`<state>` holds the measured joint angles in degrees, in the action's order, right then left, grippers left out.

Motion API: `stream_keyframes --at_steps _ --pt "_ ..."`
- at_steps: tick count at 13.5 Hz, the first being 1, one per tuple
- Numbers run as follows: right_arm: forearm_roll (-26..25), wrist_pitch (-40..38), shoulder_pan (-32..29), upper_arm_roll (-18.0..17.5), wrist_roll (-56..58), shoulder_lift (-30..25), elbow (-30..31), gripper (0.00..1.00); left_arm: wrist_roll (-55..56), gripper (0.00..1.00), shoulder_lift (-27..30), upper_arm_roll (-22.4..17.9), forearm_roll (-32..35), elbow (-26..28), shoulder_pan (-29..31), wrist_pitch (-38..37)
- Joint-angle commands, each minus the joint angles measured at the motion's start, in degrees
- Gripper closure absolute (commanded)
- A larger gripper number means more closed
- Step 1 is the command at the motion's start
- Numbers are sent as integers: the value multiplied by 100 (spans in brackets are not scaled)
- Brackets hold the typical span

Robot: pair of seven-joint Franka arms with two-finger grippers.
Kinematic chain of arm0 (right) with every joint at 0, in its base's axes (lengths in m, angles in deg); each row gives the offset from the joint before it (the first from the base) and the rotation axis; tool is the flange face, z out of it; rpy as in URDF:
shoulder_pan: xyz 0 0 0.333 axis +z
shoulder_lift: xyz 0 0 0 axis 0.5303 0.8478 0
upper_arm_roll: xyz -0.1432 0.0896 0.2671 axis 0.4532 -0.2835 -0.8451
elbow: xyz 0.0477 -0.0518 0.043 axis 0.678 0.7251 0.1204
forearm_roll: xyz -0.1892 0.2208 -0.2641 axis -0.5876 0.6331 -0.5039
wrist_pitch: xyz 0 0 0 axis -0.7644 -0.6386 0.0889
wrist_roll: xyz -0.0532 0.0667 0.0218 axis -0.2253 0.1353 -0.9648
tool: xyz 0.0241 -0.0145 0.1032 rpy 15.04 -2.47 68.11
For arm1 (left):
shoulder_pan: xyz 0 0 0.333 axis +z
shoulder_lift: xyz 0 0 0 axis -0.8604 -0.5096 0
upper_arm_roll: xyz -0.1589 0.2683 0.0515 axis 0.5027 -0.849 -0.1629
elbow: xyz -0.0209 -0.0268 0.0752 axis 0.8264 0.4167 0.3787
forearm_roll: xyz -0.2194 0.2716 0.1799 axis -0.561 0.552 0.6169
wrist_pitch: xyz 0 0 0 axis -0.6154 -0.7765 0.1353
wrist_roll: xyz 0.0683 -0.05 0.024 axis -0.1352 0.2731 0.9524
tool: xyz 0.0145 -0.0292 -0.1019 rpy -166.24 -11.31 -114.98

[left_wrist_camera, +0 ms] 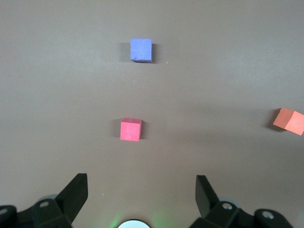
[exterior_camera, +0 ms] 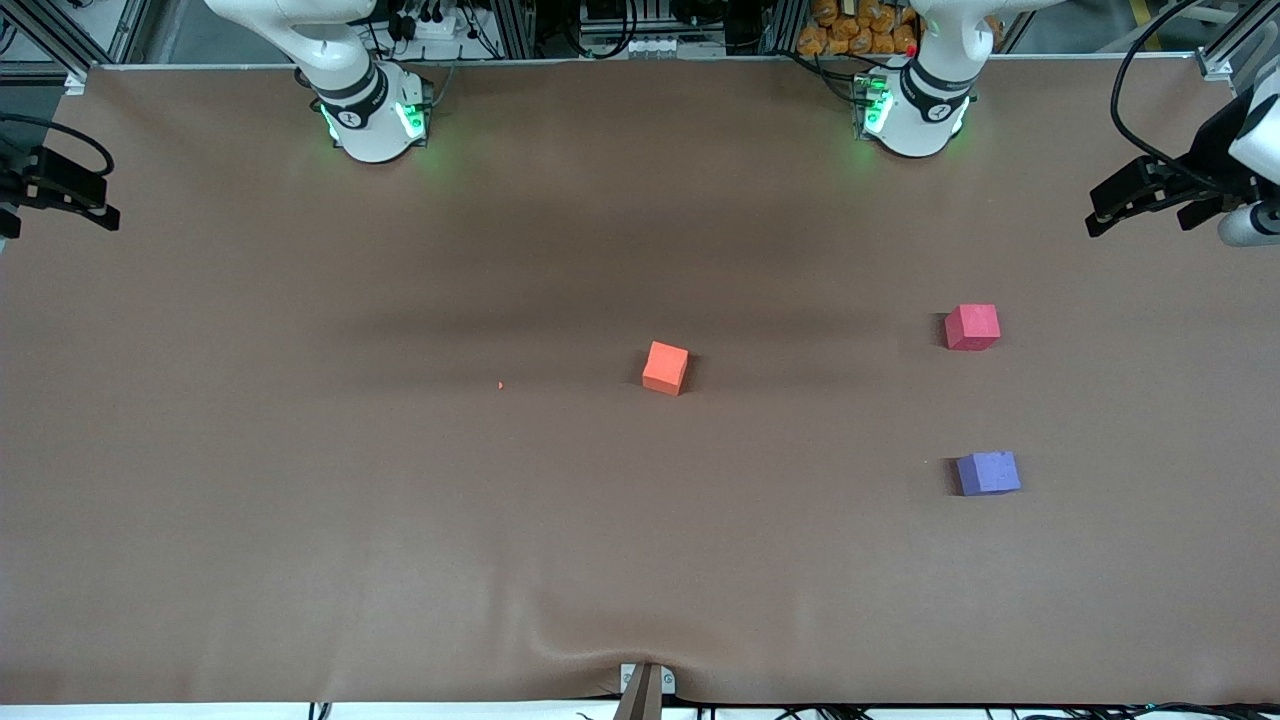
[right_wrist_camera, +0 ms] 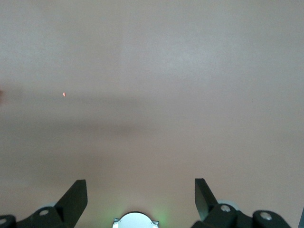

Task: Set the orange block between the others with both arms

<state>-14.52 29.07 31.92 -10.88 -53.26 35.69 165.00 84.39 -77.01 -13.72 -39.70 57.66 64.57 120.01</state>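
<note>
Starting with the front view, the orange block [exterior_camera: 665,367] sits alone near the middle of the brown table cloth [exterior_camera: 300,500]. The pinkish-red cube [exterior_camera: 972,327] lies at roughly three o'clock from it, toward the left arm's end. The purple-blue cube [exterior_camera: 988,473] lies at six o'clock from the pinkish-red one, nearer the front camera. The bare gap between those two cubes looks wide enough to take a third, and it is presumably the target. A tiny orange speck [exterior_camera: 500,384] lies at nine o'clock from the orange block. The left gripper [exterior_camera: 1140,215] hangs high at the picture's two o'clock edge and the right gripper [exterior_camera: 60,205] at its ten o'clock edge. Both are well away from every cube, probably parked so the layout stays in plain sight.

In the left wrist view, the left gripper [left_wrist_camera: 142,183] has its fingers spread wide with nothing between them. It hovers high above the cloth, and all three cubes are in sight: the pinkish-red cube [left_wrist_camera: 130,129], the purple-blue cube [left_wrist_camera: 141,50] and the orange block [left_wrist_camera: 289,121].

In the right wrist view, the right gripper [right_wrist_camera: 141,183] is likewise spread and empty. Below it are only the cloth [right_wrist_camera: 190,71] and the speck [right_wrist_camera: 64,94], with no cube in sight. No grasp has begun. Since the block lies midway between the arms, I judge a hand-over likely.
</note>
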Motion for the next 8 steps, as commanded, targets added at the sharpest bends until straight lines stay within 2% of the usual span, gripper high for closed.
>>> stream_keyframes --at_steps 1,3,4,5,8 --pt "-71 -3 -25 -2 187 14 -11 0 -88 0 16 -14 -54 -170 51 -101" --pt "-19 15 -25 -3 187 23 -11 0 -105 0 34 -15 -54 -170 51 -101" --pt "181 15 -51 41 187 23 -11 0 -114 0 42 -23 -54 -170 51 -101" --pt "288 15 -25 198 196 23 -11 0 -114 0 42 -15 -54 -170 51 -101" --pt "201 15 10 235 204 23 -11 0 -123 0 42 -6 -62 -161 51 -101"
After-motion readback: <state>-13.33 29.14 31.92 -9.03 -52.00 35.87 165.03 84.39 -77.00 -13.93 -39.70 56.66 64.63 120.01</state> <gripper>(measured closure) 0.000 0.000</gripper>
